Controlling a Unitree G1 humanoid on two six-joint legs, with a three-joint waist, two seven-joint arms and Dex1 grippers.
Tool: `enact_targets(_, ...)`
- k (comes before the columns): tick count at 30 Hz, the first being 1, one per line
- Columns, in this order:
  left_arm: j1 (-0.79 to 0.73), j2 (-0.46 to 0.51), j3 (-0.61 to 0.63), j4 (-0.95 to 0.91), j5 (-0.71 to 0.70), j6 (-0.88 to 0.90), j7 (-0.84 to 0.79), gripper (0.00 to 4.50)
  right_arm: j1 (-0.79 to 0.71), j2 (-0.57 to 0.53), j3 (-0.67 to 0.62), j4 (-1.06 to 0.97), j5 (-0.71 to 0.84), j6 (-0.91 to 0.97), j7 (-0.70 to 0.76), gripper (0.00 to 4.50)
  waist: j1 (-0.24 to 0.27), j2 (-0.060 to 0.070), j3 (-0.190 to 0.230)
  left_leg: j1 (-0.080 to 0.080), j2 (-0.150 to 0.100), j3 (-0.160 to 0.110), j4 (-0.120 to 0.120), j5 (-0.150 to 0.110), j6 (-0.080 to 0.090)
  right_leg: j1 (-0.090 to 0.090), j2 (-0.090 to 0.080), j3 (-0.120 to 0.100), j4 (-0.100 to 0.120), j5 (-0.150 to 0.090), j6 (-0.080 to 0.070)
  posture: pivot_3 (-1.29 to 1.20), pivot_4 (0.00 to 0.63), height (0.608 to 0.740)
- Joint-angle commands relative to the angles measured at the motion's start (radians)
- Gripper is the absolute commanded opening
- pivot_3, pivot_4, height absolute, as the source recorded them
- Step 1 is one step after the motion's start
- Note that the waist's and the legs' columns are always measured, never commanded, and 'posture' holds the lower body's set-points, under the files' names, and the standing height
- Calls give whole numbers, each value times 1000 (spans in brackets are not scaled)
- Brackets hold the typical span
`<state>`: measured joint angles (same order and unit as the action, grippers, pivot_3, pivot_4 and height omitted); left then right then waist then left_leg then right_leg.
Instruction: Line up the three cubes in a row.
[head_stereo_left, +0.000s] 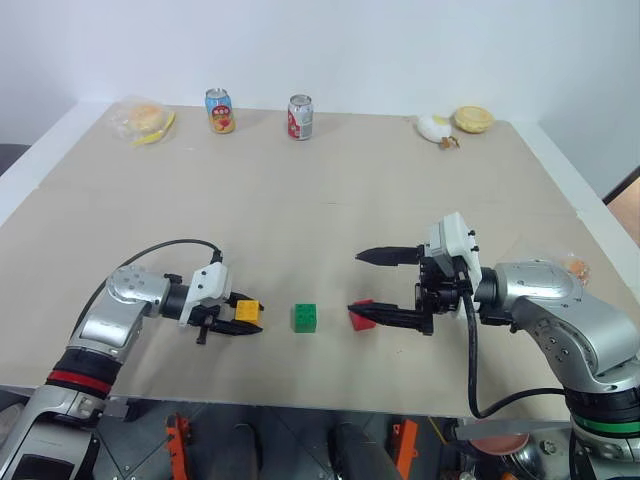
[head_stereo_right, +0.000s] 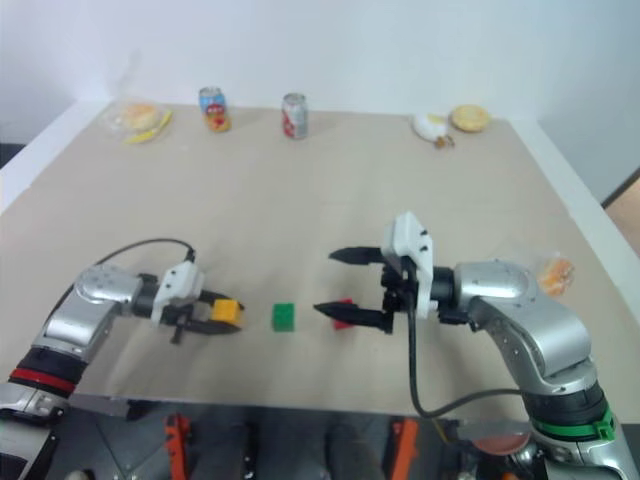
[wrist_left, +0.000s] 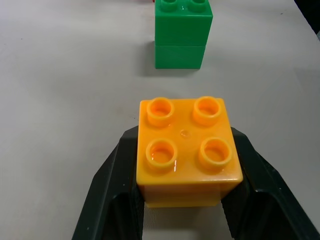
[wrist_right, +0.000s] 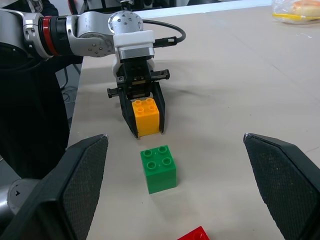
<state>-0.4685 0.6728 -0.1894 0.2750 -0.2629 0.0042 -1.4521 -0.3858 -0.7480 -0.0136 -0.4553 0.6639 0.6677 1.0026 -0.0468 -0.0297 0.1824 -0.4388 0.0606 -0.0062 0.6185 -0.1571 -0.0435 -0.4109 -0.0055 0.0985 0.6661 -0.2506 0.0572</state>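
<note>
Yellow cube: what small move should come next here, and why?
Probably open the left tool and let go: its fingers are shut on the yellow cube, which rests on the table roughly in line with the green cube and red cube.

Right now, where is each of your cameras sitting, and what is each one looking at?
Left eye and right eye views: on the head, looking forward and down over the table; both arms show, with the left gripper shut on the yellow cube and the right gripper open beside the red cube.
Left wrist view: looks along its two black fingers at the yellow cube, with the green cube beyond.
Right wrist view: looks between its open fingers towards the left gripper.
Both wrist views share the yellow and green cubes.
</note>
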Motion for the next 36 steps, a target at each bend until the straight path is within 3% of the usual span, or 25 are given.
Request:
enact_targets(1,2,-2,-11,-7,10,5,-15,2724,-11,-13,-28,-27,16,-15,4,4500,0,0,0,0,0,0,0,0,0,0,0,0,0,0,0,0,150,733)
enact_targets(6,-1,-6,-9,-5,18,-8,-15,4417,-18,-11,-25,-16,17,-18,11,4500,0,0,0,0,0,0,0,0,0,0,0,0,0,0,0,0,150,733)
enact_targets(13,-13,-5,13,-45,-16,24,-24,4470,-33,-9,-35,5,23,-21,28,4500,0,0,0,0,0,0,1,0,0,0,0,0,0,1,0,0,150,733)
enact_targets(16,-23,-6,71,-160,-149,224,8,4470,-30,7,-75,13,65,-5,7,4500,0,0,0,-1,0,0,1,0,0,0,0,0,0,0,0,0,150,733)
enact_targets(20,-60,-73,224,-291,-371,530,246,4470,-15,50,-149,37,110,7,-77,4500,1,0,0,-2,0,-2,1,0,0,1,0,-1,0,3,6,0,150,733)
enact_targets(23,-93,-205,363,-321,-425,589,569,4470,-6,115,-185,78,82,-16,-194,4500,1,0,0,1,0,-2,1,0,0,3,0,-1,0,3,7,0,150,733)
enact_targets(29,-17,-390,457,-329,-142,382,1117,4470,96,337,-203,146,-124,-184,-532,4500,-1,-1,-1,2,0,-2,2,0,0,3,2,1,0,5,8,0,150,733)
enact_targets(33,37,-431,469,-310,-27,311,1292,4470,139,423,-151,208,-322,-325,-690,4500,1,-1,-1,0,-1,-2,1,1,-1,1,2,2,0,5,8,0,150,733)
enact_targets(36,83,-434,445,-294,38,237,1329,4470,139,489,-139,296,-422,-404,-803,4500,1,-1,-1,1,-1,-1,1,1,-2,2,1,3,0,7,9,0,150,733)
